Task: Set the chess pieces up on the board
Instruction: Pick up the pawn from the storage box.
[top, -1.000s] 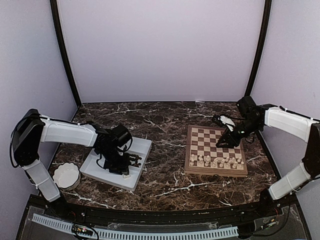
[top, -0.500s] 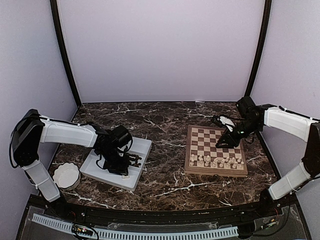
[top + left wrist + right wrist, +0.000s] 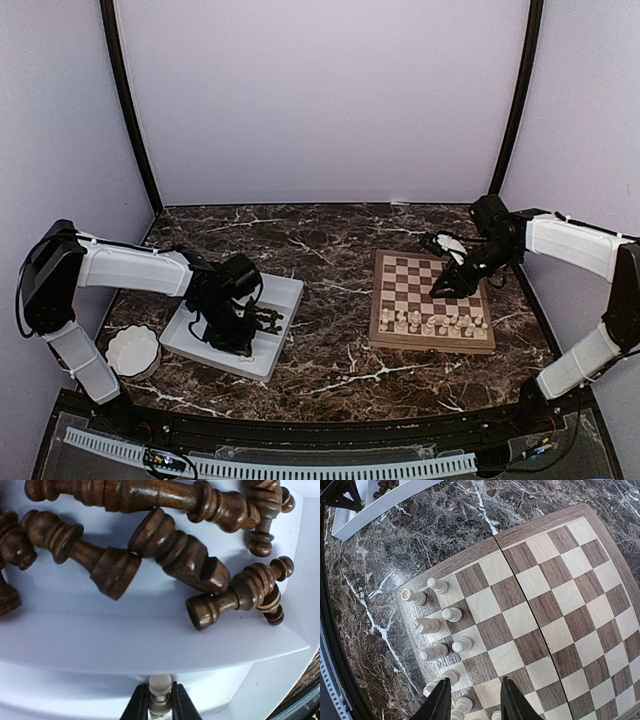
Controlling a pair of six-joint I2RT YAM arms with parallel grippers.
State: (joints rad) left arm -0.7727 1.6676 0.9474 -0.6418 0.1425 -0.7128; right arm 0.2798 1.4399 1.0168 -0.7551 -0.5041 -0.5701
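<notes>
the left gripper (image 3: 160, 696) is working down in the white tray (image 3: 150, 645), which is sitting at about 8 o'clock on the marble table (image 3: 340, 250) in the top view. its fingers are nearly together and pinching the rounded head of one small pale piece (image 3: 160, 684). the grip looks narrow and high on the piece. how much of the body is below the fingers is hidden.

the dark pieces (image 3: 177, 560) are lying on their sides in a loose heap at 12 o'clock from that gripper, apart from it, several touching one another.

the board (image 3: 560, 605) is lying at about 4 o'clock on the table. the pale pieces (image 3: 451, 614) are standing in two rows along its 6 o'clock edge in the top view, and the rest of the squares are bare. the right gripper (image 3: 472, 697) is hovering well above those rows, its fingers partly apart and holding nothing.

judging from this, the main risk is the pale piece slipping or swinging as it is being lifted, since only its smooth head is being squeezed; a quick rise could drop it back into its own section of the tray. a second risk is on the board: the right fingers are hanging well above standing pieces at 6 o'clock in the wrist view, so any sideways drift on the descent could be toppling a neighbour and starting a chain through the crowded rows. bringing the left arm across to the same rows may also be crowding the right arm.
</notes>
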